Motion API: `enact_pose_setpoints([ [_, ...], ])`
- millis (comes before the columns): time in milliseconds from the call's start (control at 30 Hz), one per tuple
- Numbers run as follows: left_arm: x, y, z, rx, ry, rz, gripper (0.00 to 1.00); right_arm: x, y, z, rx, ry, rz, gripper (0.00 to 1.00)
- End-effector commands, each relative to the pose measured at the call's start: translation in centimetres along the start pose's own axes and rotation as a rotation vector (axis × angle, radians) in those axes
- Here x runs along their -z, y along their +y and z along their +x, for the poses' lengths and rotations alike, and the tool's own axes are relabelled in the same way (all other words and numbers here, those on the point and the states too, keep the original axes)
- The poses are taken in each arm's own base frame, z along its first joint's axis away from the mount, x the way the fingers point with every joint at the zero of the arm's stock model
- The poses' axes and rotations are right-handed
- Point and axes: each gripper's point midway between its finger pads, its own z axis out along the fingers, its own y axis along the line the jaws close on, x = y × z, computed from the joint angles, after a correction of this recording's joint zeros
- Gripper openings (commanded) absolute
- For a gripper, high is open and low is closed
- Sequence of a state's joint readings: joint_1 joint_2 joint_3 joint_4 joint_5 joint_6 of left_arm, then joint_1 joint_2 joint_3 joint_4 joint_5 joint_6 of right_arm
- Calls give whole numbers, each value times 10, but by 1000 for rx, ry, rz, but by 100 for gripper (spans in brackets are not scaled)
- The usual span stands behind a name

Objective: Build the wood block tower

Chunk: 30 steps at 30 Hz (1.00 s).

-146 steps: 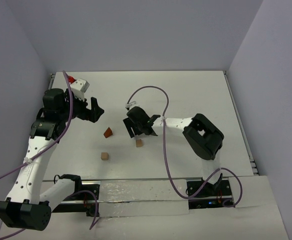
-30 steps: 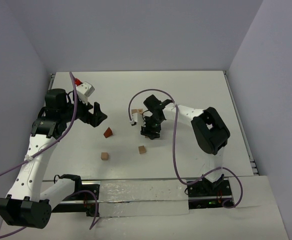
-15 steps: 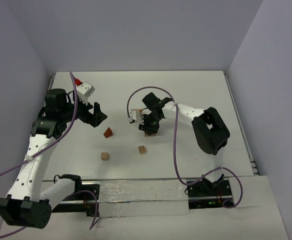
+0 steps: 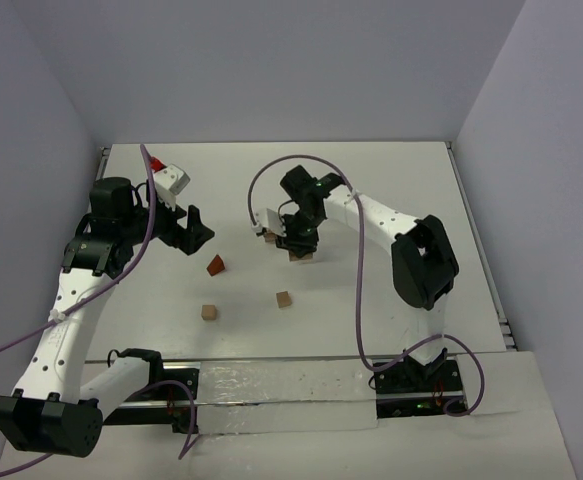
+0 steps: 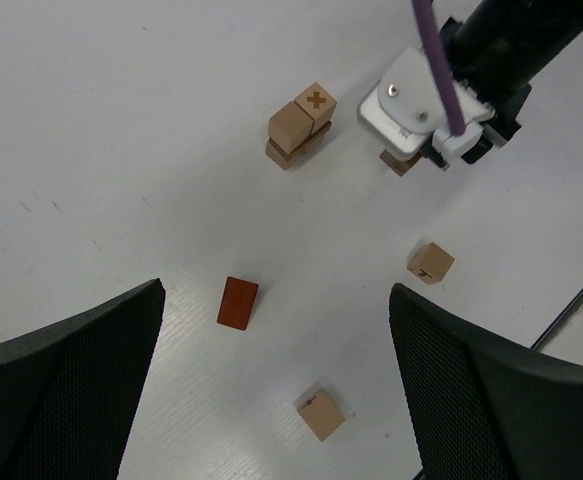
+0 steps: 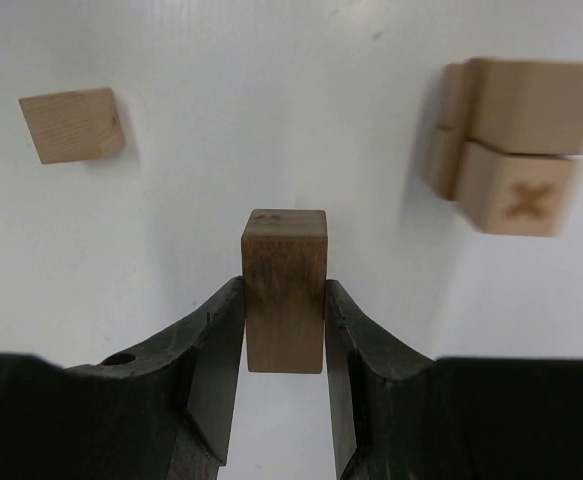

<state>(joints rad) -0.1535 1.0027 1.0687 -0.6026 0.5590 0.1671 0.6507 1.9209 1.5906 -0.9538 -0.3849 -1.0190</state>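
Wood block tower (image 5: 296, 128) so far: small cluster of light-tan cubes, touching each other, sitting mid-tabletop (image 4: 391, 180). X-marked cube (image 5: 316, 100) is on its upper part, X face visible in both wrist views (image 6: 518, 200). Exact cube count is hard to call. In the top view the cluster (image 4: 268, 236) sits just left of the right pincer (image 4: 299, 245), not touching it.

Right pincer (image 6: 284, 300) is clenched on a brown block (image 6: 284, 250), darker than the tan cubes. Fingers (image 6: 216, 340) press its two side faces and the block's far half sticks out past the tips. Block is held flat, beside the tower with a clear gap. It's lifted off the tabletop.

Loose parts:
- first loose cube (image 4: 284, 299): near side of the right pincer, apart from it; also seen in the right wrist view (image 6: 73, 124)
- second loose cube (image 4: 208, 312): further left, well apart from the tower
- reddish-brown wedge (image 4: 215, 265): lying alone between the left pincer and the second loose cube; seen as a red rectangle from the left wrist (image 5: 237, 302)

Left pincer (image 4: 197, 224) is released, jaws wide, nothing between them, hanging above the tabletop on the left side, well apart from the tower.

Purple cable (image 4: 256, 195) loops off the right wrist above the tower area.
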Motion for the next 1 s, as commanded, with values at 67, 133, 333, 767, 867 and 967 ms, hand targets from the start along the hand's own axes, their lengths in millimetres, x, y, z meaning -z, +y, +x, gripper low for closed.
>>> enact_pose_setpoints([
  [67, -1, 3, -8, -8, -19, 1, 99, 39, -19, -22, 66, 4, 22, 4],
  [133, -1, 3, -9, -6, -20, 4, 99, 41, -29, -30, 74, -7, 40, 4],
  [333, -1, 4, -13, 0, -25, 1, 99, 46, -56, -52, 85, -48, 88, 3],
  [767, -3, 5, -19, 16, -30, 9, 99, 36, -86, -74, 94, -107, 123, 4],
  [867, -4, 5, -19, 18, -28, 12, 99, 33, -87, -75, 89, -112, 121, 4],
  [967, -3, 6, -20, 20, -29, 11, 99, 28, -89, -76, 85, -118, 117, 5],
])
